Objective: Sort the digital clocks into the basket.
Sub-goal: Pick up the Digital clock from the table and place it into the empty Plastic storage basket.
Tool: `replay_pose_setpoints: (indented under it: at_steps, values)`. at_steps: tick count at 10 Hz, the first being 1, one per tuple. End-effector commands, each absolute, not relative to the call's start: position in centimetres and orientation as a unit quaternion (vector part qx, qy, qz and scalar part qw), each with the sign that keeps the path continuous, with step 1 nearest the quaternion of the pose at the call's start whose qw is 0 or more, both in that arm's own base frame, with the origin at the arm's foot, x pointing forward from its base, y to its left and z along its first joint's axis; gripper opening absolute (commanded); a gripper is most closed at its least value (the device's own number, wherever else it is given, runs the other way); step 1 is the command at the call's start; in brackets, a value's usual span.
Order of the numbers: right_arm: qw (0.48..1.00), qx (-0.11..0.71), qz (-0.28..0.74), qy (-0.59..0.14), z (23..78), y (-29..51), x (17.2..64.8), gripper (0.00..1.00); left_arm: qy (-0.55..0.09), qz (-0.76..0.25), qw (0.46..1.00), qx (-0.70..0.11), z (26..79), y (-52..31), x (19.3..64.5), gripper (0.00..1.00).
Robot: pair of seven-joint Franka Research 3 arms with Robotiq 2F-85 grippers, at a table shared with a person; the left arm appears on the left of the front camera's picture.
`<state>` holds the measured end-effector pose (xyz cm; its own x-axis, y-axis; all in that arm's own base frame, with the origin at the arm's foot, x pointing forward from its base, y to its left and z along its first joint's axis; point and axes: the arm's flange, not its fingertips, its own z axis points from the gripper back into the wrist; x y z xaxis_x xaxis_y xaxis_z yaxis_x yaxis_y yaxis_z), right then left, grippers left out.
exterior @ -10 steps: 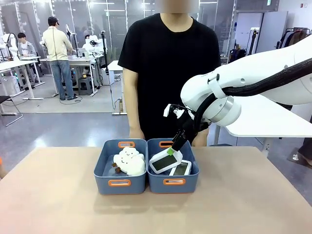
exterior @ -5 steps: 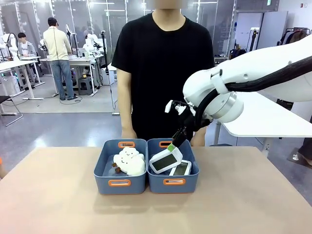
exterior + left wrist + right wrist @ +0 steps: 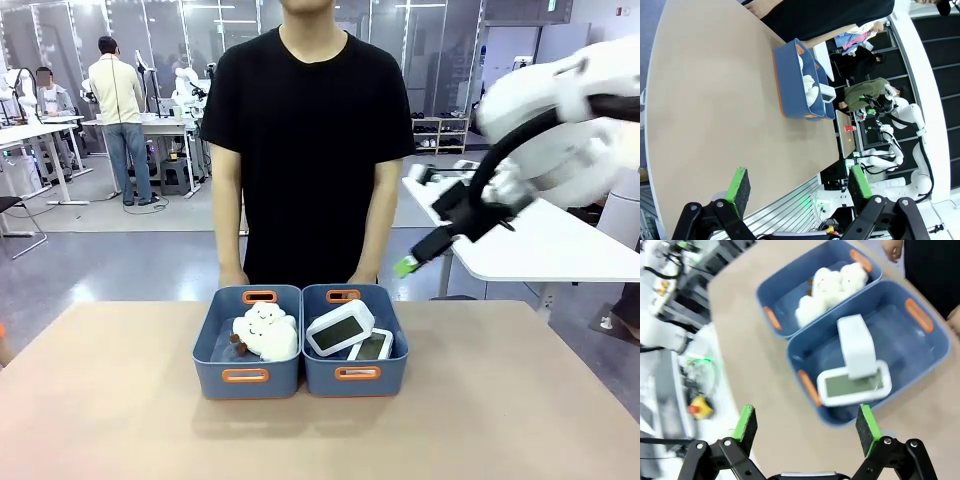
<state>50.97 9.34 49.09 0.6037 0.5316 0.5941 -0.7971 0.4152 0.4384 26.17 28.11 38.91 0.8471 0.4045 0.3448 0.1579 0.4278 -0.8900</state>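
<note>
My right gripper [image 3: 804, 429] hangs in the air above and to the right of the bins, its green-padded fingers [image 3: 746, 422] spread wide with nothing between them. My left gripper [image 3: 797, 186] is likewise wide open and empty, well away from the bins over bare tabletop.

Both digital clocks lie in the basket [image 3: 354, 375], the right-hand one of two blue-grey plastic bins with rounded corners and orange-rimmed handle slots. The larger clock [image 3: 340, 328] is a smooth white rounded rectangle with a dark grey-green screen; it lies tilted, its screen facing up and toward me, its long axis running diagonally from the bin's near left up to the far right. It rests partly on the slimmer clock [image 3: 371, 345], also white and rounded, screen up, lying in the near right corner with its long axis roughly crossing the larger one's.

The other bin [image 3: 221, 351], touching the basket's left side, holds a soft, lumpy white cloud plush [image 3: 265, 331]. The table [image 3: 120, 420] is matt tan.
</note>
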Motion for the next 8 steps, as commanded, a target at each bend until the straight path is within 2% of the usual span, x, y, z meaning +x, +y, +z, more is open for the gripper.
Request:
replay_pose_setpoints:
  at_steps: [1, 3, 4, 7, 8]
  values:
    - [0.813, 0.495, 0.265, -0.154, 48.3, 1.0, 50.5, 1.0, -0.264, 0.071, 0.801, -0.532, 39.1, 28.0, 25.8, 1.0]
    - [0.835, 0.515, 0.151, -0.123, 46.0, -6.8, 49.0, 1.0, -0.264, 0.071, 0.801, -0.532, 39.1, 28.0, 25.8, 1.0]
    - [0.835, 0.53, 0.085, -0.119, 44.4, -10.7, 46.3, 1.0, -0.264, 0.071, 0.801, -0.532, 39.1, 28.0, 25.8, 1.0]
    - [0.798, 0.576, -0.089, -0.155, 38.3, -21.1, 38.5, 1.0, -0.264, 0.071, 0.801, -0.532, 39.1, 28.0, 25.8, 1.0]
    - [0.79, 0.576, -0.114, -0.177, 36.6, -22.8, 38.2, 1.0, -0.264, 0.071, 0.801, -0.532, 39.1, 28.0, 25.8, 1.0]
